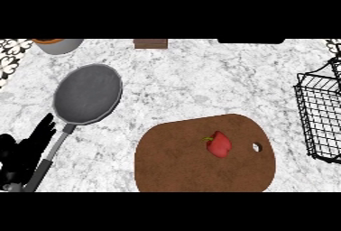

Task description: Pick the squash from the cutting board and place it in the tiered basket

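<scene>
A small red squash (219,144) with a green stem lies on the brown cutting board (180,167), toward its right side near the hanging hole. The black wire tiered basket (322,118) stands at the right edge of the counter. My left hand (23,153) shows at the lower left with its fingers straight and pointing up, resting beside the pan's handle and far from the squash. My right hand is out of view.
A grey frying pan (87,94) sits left of the board, its handle (50,158) running down to my left hand. A grey bowl (58,45) and a brown block (150,43) sit at the counter's far edge.
</scene>
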`<control>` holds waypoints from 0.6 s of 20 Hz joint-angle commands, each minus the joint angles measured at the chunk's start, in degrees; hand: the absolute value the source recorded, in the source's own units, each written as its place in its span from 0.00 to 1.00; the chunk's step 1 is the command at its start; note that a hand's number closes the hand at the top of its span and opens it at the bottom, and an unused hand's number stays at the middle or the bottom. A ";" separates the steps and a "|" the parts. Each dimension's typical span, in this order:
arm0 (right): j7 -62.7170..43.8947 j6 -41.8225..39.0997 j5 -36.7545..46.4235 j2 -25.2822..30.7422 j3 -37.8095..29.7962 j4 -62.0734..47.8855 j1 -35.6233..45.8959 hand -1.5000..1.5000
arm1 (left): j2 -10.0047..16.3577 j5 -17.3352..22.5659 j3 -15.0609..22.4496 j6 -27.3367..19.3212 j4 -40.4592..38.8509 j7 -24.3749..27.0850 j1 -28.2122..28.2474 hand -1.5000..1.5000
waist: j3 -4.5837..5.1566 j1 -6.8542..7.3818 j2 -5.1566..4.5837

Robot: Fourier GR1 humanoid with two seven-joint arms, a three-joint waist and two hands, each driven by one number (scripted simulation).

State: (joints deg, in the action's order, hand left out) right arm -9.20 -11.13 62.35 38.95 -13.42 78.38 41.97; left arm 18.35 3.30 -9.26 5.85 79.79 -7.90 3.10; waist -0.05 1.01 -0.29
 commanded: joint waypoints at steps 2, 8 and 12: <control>8.71 3.63 0.59 3.89 -0.17 -7.56 0.76 1.00 | -0.30 0.41 -0.46 0.36 1.35 -2.90 -0.19 0.50 | 0.04 -0.41 0.19; 11.97 0.82 3.54 6.82 2.89 -12.30 3.78 1.00 | 1.62 0.61 -2.11 2.08 2.34 -2.62 0.68 0.50 | 0.05 -0.30 0.22; 6.72 -5.25 3.83 5.55 2.39 -17.93 7.14 1.00 | -1.93 -1.03 -0.64 -0.20 -0.52 -0.22 -0.34 0.50 | 0.10 -0.19 0.10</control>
State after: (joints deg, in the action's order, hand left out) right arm 0.21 -13.02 65.46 45.11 -11.11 65.21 46.65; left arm 17.01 2.32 -9.59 5.59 81.02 -9.34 3.44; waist -0.01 0.68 -0.08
